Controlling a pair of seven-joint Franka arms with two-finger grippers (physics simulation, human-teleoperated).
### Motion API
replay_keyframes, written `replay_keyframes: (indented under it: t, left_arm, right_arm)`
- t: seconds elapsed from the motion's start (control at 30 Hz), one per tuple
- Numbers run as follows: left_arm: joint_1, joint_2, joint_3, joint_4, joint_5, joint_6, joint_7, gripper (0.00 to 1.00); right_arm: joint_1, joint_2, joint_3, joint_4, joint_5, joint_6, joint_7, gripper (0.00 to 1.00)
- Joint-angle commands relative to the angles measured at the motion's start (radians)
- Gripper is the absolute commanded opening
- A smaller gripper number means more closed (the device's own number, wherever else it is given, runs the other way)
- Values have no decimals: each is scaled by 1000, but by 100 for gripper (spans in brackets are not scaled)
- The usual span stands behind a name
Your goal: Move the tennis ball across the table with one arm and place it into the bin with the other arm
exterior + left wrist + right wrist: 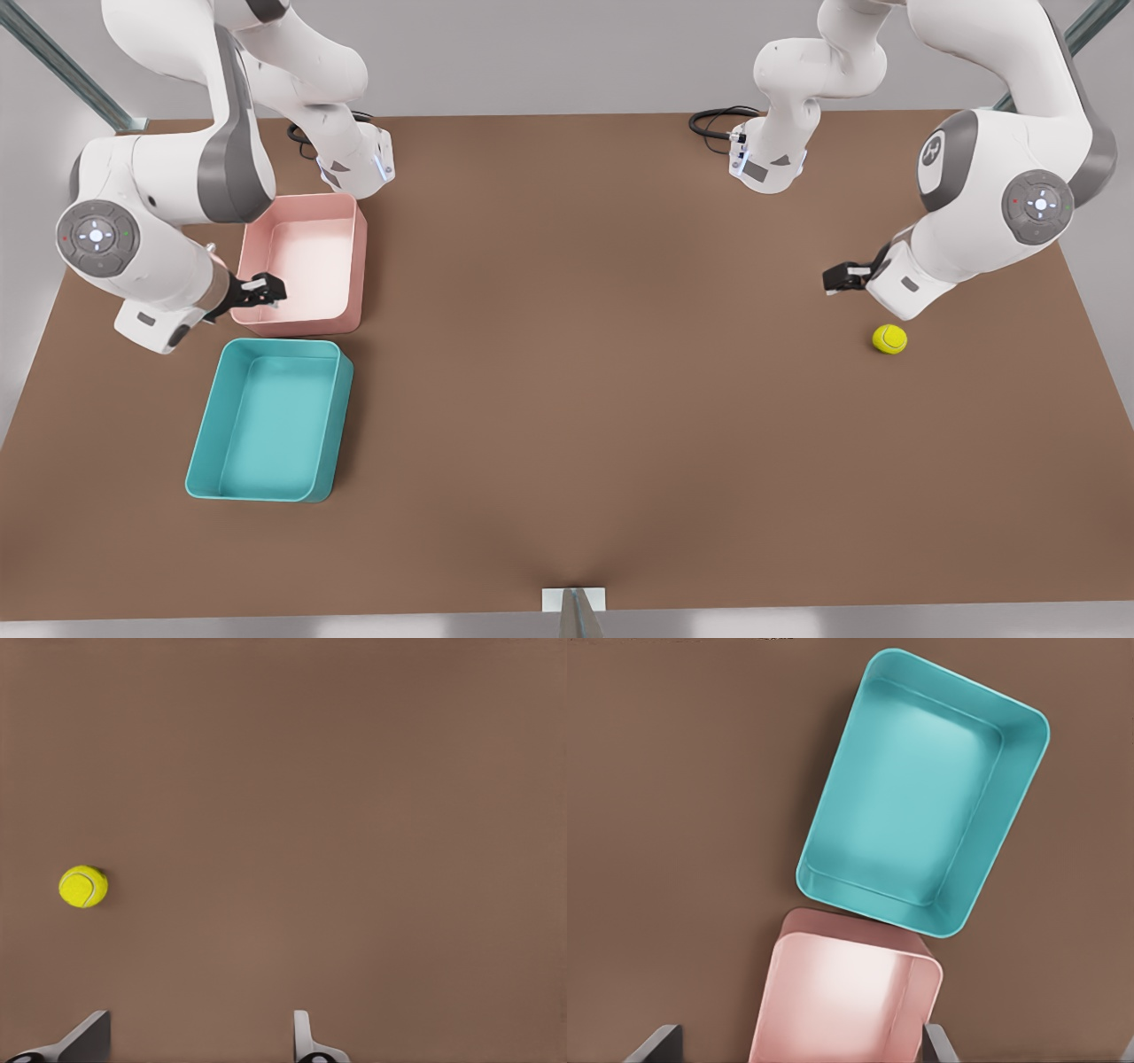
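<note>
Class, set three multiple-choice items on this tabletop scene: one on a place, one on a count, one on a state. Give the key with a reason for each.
1. Where does the small yellow-green tennis ball lie?
A. in the teal rectangular plastic bin
B. on the bare brown table, near the left tool
C. in the pink rectangular plastic tray

2. How many trays are on the table?
A. one
B. two
C. three

3. What does the left tool hold?
A. nothing; it is open
B. the ball
C. a tray

Key: 1 B, the ball rests on the table by that tool. 2 B, the bin and the pink tray. 3 A, its fingers stand apart, the ball lying off to one side.
</note>
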Motion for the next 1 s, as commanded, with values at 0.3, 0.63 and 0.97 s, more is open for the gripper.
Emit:
replay_keyframes:
  t: [0.3, 0.63, 0.97]
  left_arm:
    - [151, 195, 96, -53, 114, 367, 1435, 21]
    - [320, 324, 161, -251, 71, 603, 2598, 21]
    - [391, 311, 159, -478, 134, 896, 2609, 21]
  right_arm:
    - [4, 4, -17, -25, -11, 33, 219, 100]
    - [2, -6, -36, -15, 48, 35, 237, 100]
    - [2, -13, -67, -29, 92, 25, 239, 100]
